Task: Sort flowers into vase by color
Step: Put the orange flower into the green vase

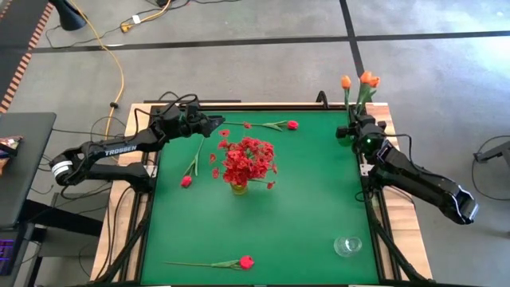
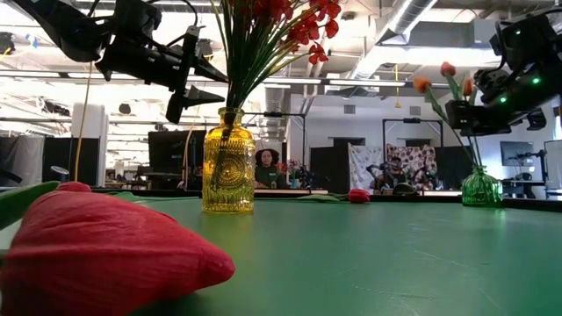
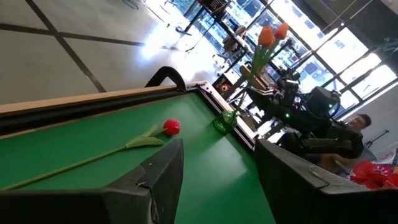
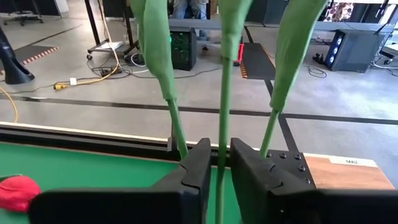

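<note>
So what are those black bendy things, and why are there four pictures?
They are two robot arms sorting pretend flowers by colour. One picture looks down from above, one peeks across the table top, and two come from cameras on the arms' wrists. On the green table stand a yellow vase of red flowers, a green vase of orange tulips and a clear vase; three red tulips lie flat. The right arm has its jaws slightly open around an orange tulip stem in the green vase. The left arm's jaws are open, holding nothing.
</note>
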Robot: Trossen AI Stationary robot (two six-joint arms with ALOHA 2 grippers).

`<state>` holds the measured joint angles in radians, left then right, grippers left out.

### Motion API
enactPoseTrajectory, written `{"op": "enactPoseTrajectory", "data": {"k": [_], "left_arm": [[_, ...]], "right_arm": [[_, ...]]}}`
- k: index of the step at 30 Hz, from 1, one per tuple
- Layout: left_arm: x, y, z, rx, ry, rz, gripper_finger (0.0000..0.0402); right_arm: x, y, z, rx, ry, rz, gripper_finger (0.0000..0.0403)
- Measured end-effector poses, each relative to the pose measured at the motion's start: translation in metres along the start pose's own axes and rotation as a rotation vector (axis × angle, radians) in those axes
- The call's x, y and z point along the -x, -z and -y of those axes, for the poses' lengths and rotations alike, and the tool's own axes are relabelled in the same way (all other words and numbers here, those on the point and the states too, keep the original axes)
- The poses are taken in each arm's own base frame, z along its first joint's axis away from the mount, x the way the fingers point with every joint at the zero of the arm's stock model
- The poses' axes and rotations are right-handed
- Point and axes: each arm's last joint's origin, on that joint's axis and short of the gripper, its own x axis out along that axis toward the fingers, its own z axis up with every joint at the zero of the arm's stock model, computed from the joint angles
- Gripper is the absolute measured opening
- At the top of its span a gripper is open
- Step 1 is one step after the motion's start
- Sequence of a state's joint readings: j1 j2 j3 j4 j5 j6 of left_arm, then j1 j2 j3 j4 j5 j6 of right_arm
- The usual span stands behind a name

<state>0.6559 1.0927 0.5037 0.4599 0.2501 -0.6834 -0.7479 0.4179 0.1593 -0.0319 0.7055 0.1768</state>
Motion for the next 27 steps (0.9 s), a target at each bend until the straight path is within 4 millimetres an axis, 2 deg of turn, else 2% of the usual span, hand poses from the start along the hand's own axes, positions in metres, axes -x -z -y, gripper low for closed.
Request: {"op": "enactPoseTrajectory", "data": {"k": [11,27], "left_arm": [[0.0000,0.0001,0.0001,0.001,0.002,-0.002,0.0185],[0.0000,0.0007,-0.0003,-0.008,-0.001,-0.009,0.0185]], "right_arm": [[0.0000,-0.0014,-0.0001,0.011,0.003,0.013,0.0153],[0.0058,0.0050,-0.0076,0.232,-0.080,-0.023,0.0163]]}}
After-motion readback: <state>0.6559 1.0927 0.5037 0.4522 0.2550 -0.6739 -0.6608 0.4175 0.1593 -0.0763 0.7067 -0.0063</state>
